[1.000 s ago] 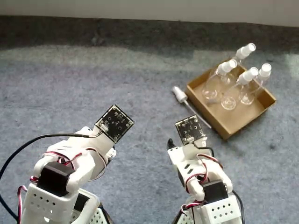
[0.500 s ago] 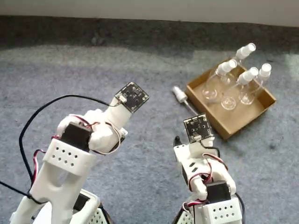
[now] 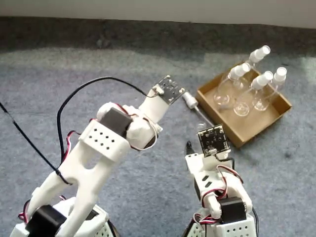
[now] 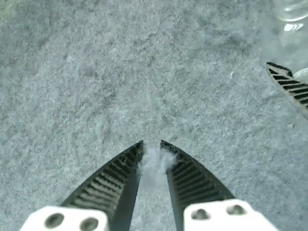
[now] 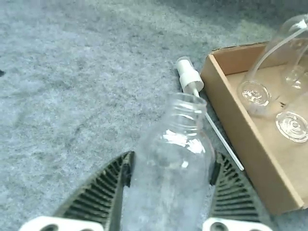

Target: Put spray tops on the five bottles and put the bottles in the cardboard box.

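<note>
My right gripper [image 5: 172, 161] is shut on a clear, uncapped bottle [image 5: 179, 126], held low over the carpet with its neck towards the loose spray top [image 5: 188, 77]. That white spray top [image 3: 189, 100] lies on the carpet with its long tube running beside the cardboard box [image 3: 253, 128]. My left arm [image 3: 132, 129] stretches out to just short of the spray top. My left gripper [image 4: 152, 143] hovers over bare carpet, its jaws a narrow gap apart with nothing between them. Several capped bottles [image 3: 259, 85] stand in the box.
Grey carpet covers the table, with open room to the left of the arms. A black cable [image 3: 74, 101] loops off the left arm. In the left wrist view the other gripper's ridged finger [image 4: 290, 88] stands close by.
The left arm has lifted from its folded pose and swung forward and right towards the spray top. The right arm has edged slightly right, still holding the bottle.
</note>
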Robot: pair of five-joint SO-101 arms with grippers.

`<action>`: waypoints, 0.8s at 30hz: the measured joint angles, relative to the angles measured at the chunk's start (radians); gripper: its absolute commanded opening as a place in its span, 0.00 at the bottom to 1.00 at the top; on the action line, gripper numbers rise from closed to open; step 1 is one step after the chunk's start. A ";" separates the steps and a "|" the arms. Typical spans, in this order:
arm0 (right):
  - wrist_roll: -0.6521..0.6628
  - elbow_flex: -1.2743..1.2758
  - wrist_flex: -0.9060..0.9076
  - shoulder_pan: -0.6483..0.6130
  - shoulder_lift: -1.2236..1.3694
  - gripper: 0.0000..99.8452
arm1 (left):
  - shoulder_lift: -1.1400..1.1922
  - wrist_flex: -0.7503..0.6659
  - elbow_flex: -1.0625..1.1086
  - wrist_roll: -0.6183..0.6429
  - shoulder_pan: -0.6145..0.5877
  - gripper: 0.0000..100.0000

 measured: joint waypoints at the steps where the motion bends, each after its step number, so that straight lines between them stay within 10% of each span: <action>1: 0.000 0.000 0.000 0.000 0.000 0.16 | 0.025 -0.003 -0.018 0.003 0.002 0.00; 24: 0.000 0.000 0.008 0.075 0.000 0.16 | 0.391 -0.021 -0.408 0.025 -0.028 0.00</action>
